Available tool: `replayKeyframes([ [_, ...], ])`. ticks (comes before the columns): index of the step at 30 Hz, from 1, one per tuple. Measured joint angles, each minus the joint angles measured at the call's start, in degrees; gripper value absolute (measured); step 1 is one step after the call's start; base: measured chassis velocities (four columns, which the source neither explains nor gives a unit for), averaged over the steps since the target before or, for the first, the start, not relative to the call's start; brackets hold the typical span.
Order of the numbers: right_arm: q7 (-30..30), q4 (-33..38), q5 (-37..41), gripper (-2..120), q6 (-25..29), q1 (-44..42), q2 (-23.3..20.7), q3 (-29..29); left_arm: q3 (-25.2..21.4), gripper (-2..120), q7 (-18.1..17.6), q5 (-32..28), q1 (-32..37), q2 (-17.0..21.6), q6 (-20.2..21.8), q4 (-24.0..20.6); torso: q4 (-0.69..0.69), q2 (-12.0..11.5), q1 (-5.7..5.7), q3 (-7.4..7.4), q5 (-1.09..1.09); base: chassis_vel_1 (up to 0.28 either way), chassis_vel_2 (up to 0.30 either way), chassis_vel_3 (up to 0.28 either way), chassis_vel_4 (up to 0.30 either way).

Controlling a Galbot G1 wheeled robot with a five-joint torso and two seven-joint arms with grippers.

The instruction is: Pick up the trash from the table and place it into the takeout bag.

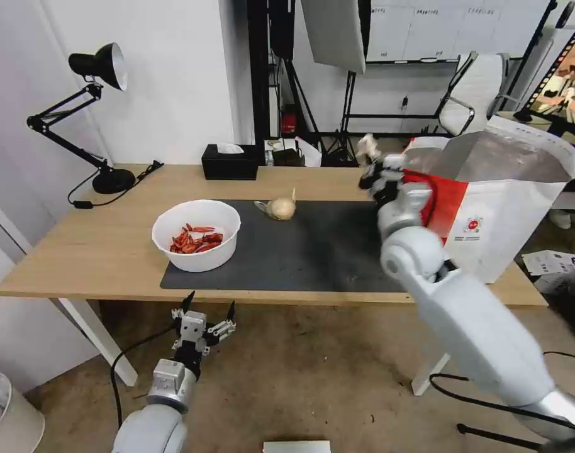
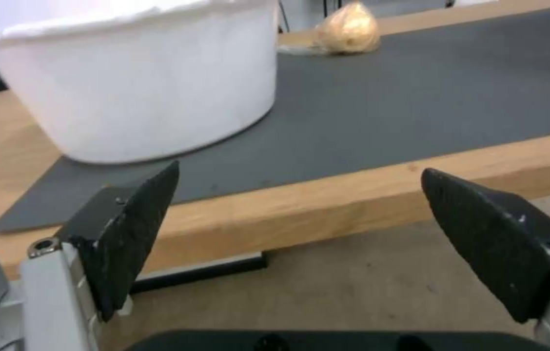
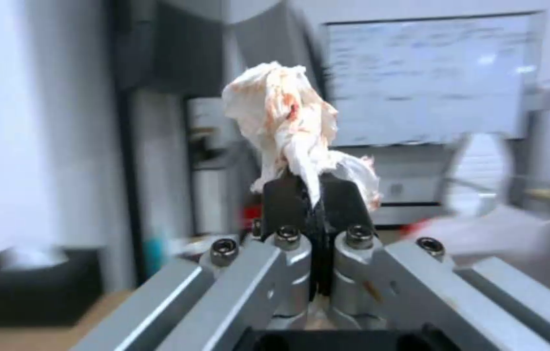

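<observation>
The stained tissue (image 3: pixel 291 126) is pinched in the right claw (image 1: pixel 370 165) at about two o'clock over the table (image 1: pixel 105 245) — apparently just short of the bag (image 1: pixel 508 207) mouth — so it is best released only once carried over the foil opening, the left claw (image 1: pixel 207 309) hanging spread at seven o'clock.

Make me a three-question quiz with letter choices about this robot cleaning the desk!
1. Where is the white round bowl of red scraps?
A. on the dark grey mat
B. inside the bag
C. on the floor

2. What colour is the tissue box?
A. white
B. red
C. black

3. What is the right gripper doing?
A. hanging open
B. pinching a crumpled white tissue
C. gripping the lamp

Answers: 1 A, the bowl sits on the mat's corner. 2 C, the box is dark all over. 3 B, the tissue sticks out between shut fingers.
</observation>
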Motion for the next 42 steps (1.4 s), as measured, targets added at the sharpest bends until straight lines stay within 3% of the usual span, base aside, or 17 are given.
replayKeyframes([
  [6,14.7,-0.6,5.7,0,-10.1,3.4,-4.1,3.0,0.8,100,0.0,-0.6,-0.3,0.2,0.4,-0.4,0.01,0.0,0.00,0.00,0.00,0.000,0.000,0.000,0.000],
  [9,16.6,-1.2,7.9,0,-12.7,2.7,-5.5,3.9,1.5,100,-0.1,-1.9,-0.5,0.6,1.3,-0.5,0.01,0.0,0.00,0.01,0.00,0.000,0.000,0.000,0.000],
  [15,16.3,-0.6,11.9,10,-13.0,0.6,-6.3,5.0,1.8,100,-0.5,-2.2,-1.3,1.1,2.4,-0.4,0.00,0.0,0.00,0.00,0.00,0.000,0.000,0.000,0.000],
  [19,16.1,-0.6,12.3,30,-13.1,0.8,-5.7,4.4,2.3,100,-1.3,-2.2,-1.5,1.7,3.0,-0.3,0.02,0.0,0.01,0.00,0.00,0.000,0.000,0.000,0.000],
  [24,16.0,-0.5,12.3,43,-13.3,0.8,-5.8,4.2,2.4,100,-1.3,-2.2,-1.0,1.4,3.1,-0.7,0.01,0.0,0.00,0.00,0.00,0.000,0.000,0.000,0.000],
  [35,15.3,0.8,15.4,87,-14.0,1.9,-8.0,4.0,2.4,100,-1.3,-1.9,0.2,0.7,3.1,-1.7,0.01,0.0,0.00,0.00,0.00,0.000,0.000,0.000,0.000],
  [39,14.9,1.1,16.2,99,-14.4,1.9,-8.7,4.3,2.5,100,-1.3,-1.7,0.4,0.6,3.1,-2.0,0.01,0.0,0.00,0.00,0.00,0.000,0.000,0.000,0.000],
  [42,12.0,1.9,17.2,100,-13.1,1.3,-9.2,5.1,2.5,100,-1.3,-1.7,0.5,0.6,3.2,-2.3,0.01,0.0,0.00,0.00,0.00,0.000,0.000,0.000,0.000],
])
